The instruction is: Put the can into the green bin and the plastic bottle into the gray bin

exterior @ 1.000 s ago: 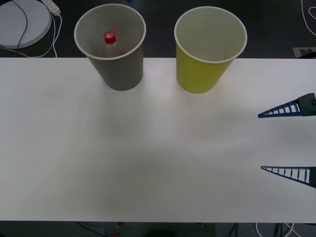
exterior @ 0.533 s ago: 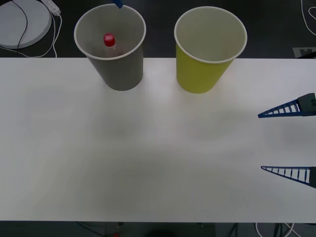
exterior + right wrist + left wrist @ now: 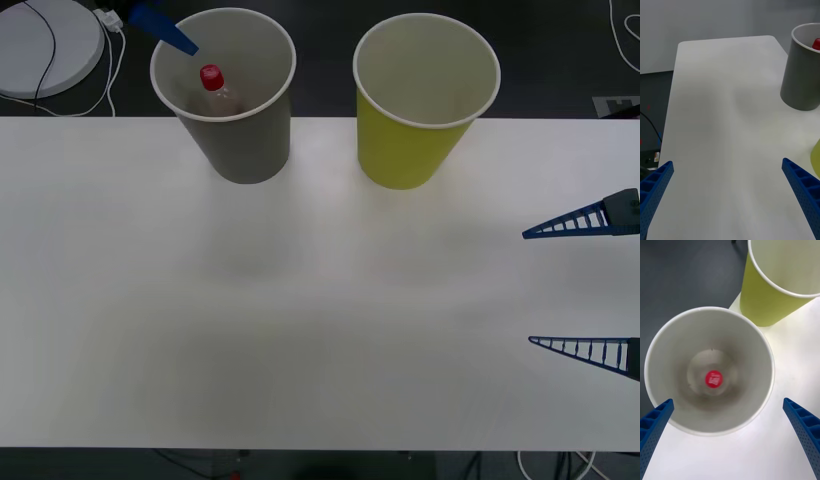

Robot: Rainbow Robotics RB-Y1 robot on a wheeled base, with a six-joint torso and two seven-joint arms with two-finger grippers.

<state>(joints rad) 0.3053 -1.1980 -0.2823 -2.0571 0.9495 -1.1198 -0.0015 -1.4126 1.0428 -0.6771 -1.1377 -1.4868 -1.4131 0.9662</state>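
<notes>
Nearest, the right gripper (image 3: 585, 285) hovers high at the right edge of the smooth white tabletop (image 3: 300, 300), its ribbed blue jaws wide apart. Farther back stand two tapered paper cups, the green bin (image 3: 420, 100) and the gray bin (image 3: 235, 100). The plastic bottle (image 3: 214, 84) stands inside the gray bin, red cap up. The left gripper (image 3: 730, 438) hangs above that bin, jaws spread.

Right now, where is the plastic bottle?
The plastic bottle stands inside the gray bin at the table's far left in the front view, beside the green bin; the open left gripper hovers above it.
</notes>
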